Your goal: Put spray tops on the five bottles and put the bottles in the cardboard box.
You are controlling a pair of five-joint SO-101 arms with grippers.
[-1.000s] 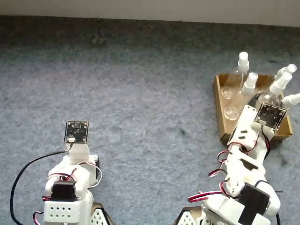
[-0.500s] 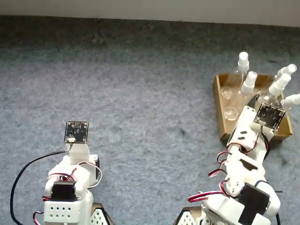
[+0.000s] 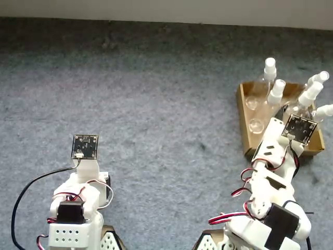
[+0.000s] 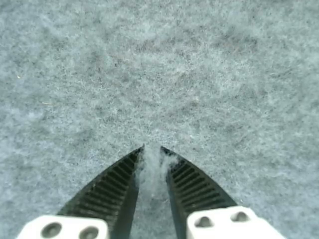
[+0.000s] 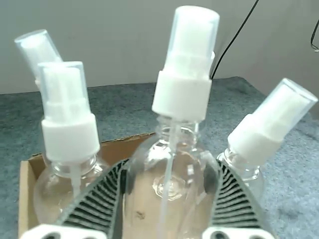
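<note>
My right gripper is shut on a clear bottle that carries a white spray top, with one ribbed finger against each side of it. The bottle stands upright inside the cardboard box. Four more capped bottles stand around it, among them one close beside it, one tilted behind that, and one leaning on the other side. From above, the box lies at the right with several spray tops rising from it. My left gripper is shut and holds nothing, just above bare carpet.
Grey carpet covers the table. The right arm's wrist camera hangs over the box's near side. The left arm is at the front left, far from the box. A pale wall runs along the back edge.
The right wrist has stayed still over the box. The left arm has not moved.
</note>
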